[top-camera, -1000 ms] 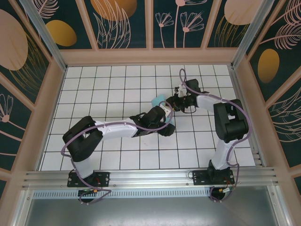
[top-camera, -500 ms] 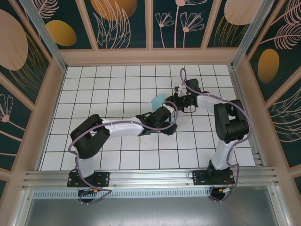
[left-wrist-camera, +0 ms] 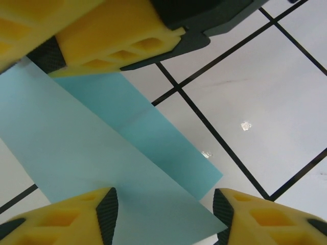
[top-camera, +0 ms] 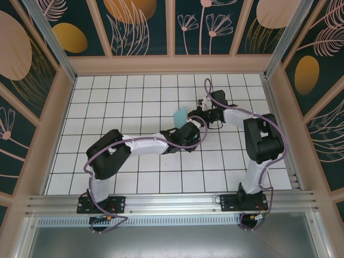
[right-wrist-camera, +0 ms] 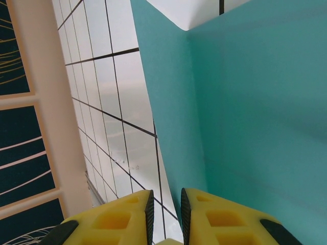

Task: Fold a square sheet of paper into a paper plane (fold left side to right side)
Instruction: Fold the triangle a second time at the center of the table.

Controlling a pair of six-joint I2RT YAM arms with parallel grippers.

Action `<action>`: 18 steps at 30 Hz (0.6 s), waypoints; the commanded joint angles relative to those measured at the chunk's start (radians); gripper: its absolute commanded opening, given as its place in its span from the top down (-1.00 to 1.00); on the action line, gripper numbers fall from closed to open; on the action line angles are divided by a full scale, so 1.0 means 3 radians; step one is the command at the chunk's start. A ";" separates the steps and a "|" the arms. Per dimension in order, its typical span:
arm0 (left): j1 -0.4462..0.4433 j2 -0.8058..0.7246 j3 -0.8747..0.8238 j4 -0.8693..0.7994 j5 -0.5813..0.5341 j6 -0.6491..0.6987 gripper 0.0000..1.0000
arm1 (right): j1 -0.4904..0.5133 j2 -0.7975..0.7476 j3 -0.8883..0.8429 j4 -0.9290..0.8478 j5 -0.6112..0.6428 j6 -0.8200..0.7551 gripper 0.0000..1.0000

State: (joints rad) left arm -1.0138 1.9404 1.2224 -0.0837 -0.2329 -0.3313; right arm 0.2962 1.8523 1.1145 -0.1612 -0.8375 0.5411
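Observation:
The square sheet of paper (top-camera: 180, 114) is turquoise and partly folded, and one flap stands tilted up near the table's centre. In the left wrist view its pale upper layer (left-wrist-camera: 76, 153) lies over a darker strip, and its corner points between my left gripper (left-wrist-camera: 164, 217), whose jaws stand apart on either side. My left gripper (top-camera: 196, 131) sits just near-right of the flap. The right gripper's yellow fingers (left-wrist-camera: 117, 46) rest at the sheet's right edge. In the right wrist view the sheet (right-wrist-camera: 255, 127) rises like a wall. Its edge runs down to my right gripper (right-wrist-camera: 166, 204), whose jaws leave a narrow gap.
White grid tiles (top-camera: 129, 102) cover the table, boxed in by a beige frame (top-camera: 59, 118) and patterned walls. Both grippers meet near the centre, with the right gripper (top-camera: 204, 115) close beside the left wrist. An aluminium rail (top-camera: 172, 204) runs along the near edge.
My left gripper has moved only slightly, and its jaws have narrowed around the sheet's corner. The right arm has stayed still.

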 commanded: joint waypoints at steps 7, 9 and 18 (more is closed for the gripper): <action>-0.0016 -0.0045 0.0034 -0.0109 -0.0067 0.0030 0.49 | 0.0010 -0.0055 0.0027 -0.0110 0.0133 -0.0069 0.51; -0.0021 -0.0060 0.0026 -0.0110 -0.0069 0.0028 0.56 | 0.0012 -0.0047 0.0037 -0.0128 0.0150 -0.0086 0.51; -0.0021 -0.0104 0.0036 -0.0116 0.0070 0.0010 0.86 | -0.0002 -0.0066 0.0056 -0.0153 0.0205 -0.0136 0.50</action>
State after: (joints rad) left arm -1.0138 1.9400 1.2224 -0.0910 -0.2264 -0.3252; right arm 0.2962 1.8523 1.1145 -0.1852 -0.7933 0.5262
